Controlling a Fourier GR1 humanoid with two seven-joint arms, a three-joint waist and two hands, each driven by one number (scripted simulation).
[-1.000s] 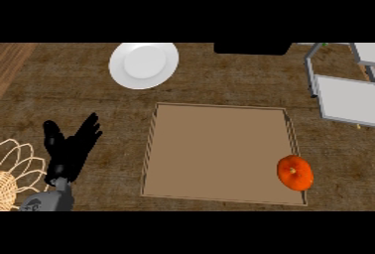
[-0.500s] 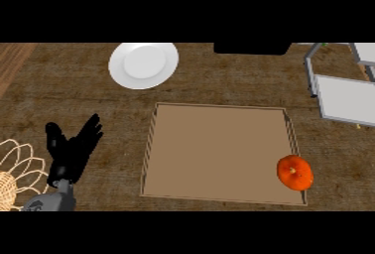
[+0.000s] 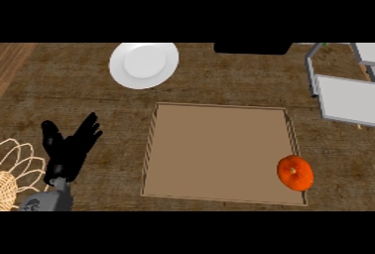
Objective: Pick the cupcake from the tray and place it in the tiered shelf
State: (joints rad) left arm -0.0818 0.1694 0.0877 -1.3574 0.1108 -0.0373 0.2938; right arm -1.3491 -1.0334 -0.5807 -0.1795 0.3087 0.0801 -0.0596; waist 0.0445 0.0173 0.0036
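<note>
Your cupcake (image 3: 295,172) sits on the tray (image 3: 212,149) at its right edge, nearest the tiered shelf (image 3: 348,99) it's bound for; left hand (image 3: 67,151) rests left, fingers spread, holding nothing; right hand unseen.

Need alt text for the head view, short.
An orange cupcake sits at the right edge of a brown tray on a dark counter, untouched. The left hand rests open at lower left; a white plate lies behind, a grey tiered shelf at right.
</note>
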